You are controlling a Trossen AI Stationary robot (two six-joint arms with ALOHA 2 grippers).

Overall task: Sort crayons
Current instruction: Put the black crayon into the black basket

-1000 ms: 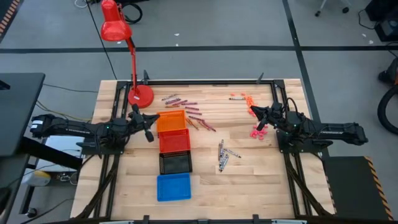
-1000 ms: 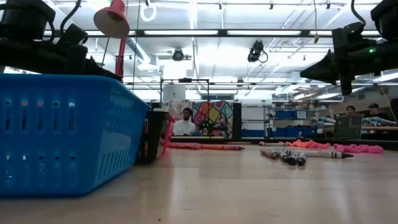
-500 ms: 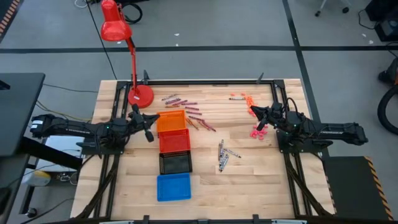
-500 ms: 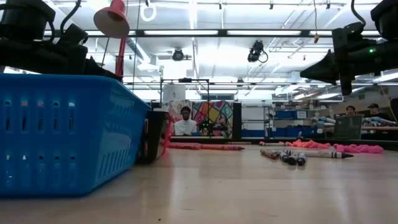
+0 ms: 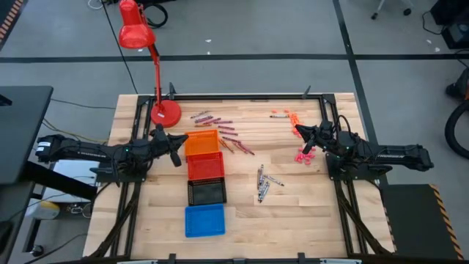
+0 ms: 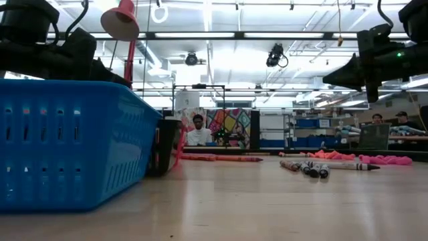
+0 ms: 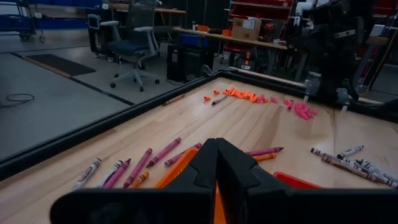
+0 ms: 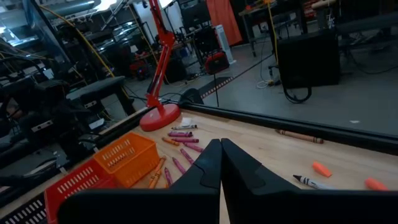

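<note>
Barely begun: all four trays look empty, crayons (image 5: pixel 223 133) loose on table w/ maroon lot just ahead of left gripper (image 5: pixel 176 154) past orange tray (image 5: pixel 201 142), grey ones (image 5: pixel 264 181) fwd-left of right gripper (image 5: pixel 302 132), pink-orange beside it, both grippers pinched together, nothing held.

Overhead and table-level views, sharing the blue tray (image 5: pixel 204 219).
</note>
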